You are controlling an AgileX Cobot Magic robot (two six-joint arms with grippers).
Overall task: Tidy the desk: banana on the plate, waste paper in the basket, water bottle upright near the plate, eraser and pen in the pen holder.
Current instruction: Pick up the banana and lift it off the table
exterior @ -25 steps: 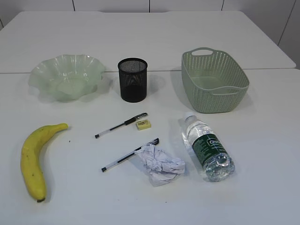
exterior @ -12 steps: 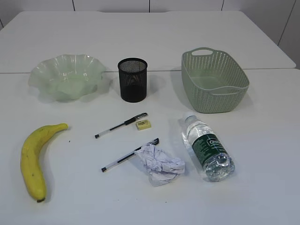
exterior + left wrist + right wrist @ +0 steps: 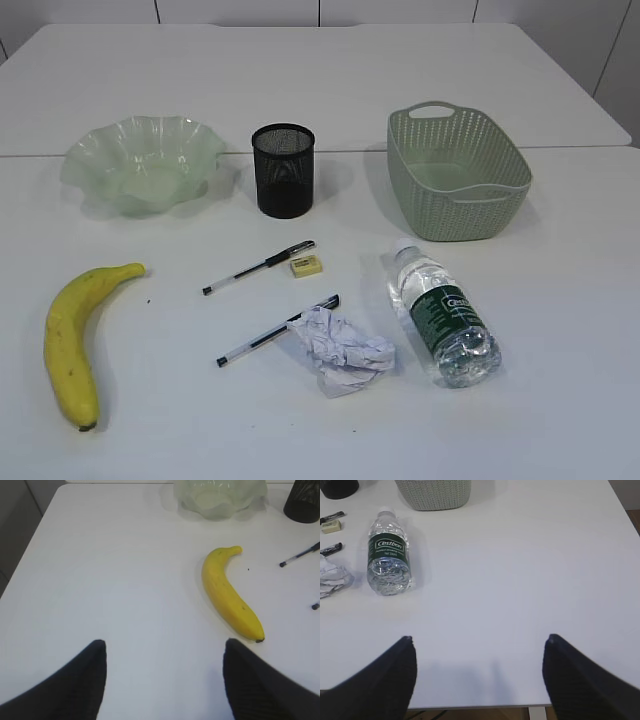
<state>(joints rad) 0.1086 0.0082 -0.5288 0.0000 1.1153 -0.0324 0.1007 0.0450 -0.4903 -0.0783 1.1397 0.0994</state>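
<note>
A yellow banana (image 3: pixel 68 345) lies at the front left; it also shows in the left wrist view (image 3: pixel 227 592). A pale green wavy plate (image 3: pixel 142 163) stands at the back left, a black mesh pen holder (image 3: pixel 283 169) in the middle, a green basket (image 3: pixel 457 172) at the back right. Two pens (image 3: pixel 258 267) (image 3: pixel 277 330), a small yellow eraser (image 3: pixel 306 265), crumpled paper (image 3: pixel 342 351) and a water bottle (image 3: pixel 444 313) on its side lie mid-table. My left gripper (image 3: pixel 165 647) is open over bare table left of the banana. My right gripper (image 3: pixel 479 642) is open near the table's front edge, right of the bottle (image 3: pixel 387 551).
A second white table stands behind, with a seam between the two. The table's left edge (image 3: pixel 30 532) shows in the left wrist view. Its front edge (image 3: pixel 470 708) and right corner show in the right wrist view. Neither arm shows in the exterior view.
</note>
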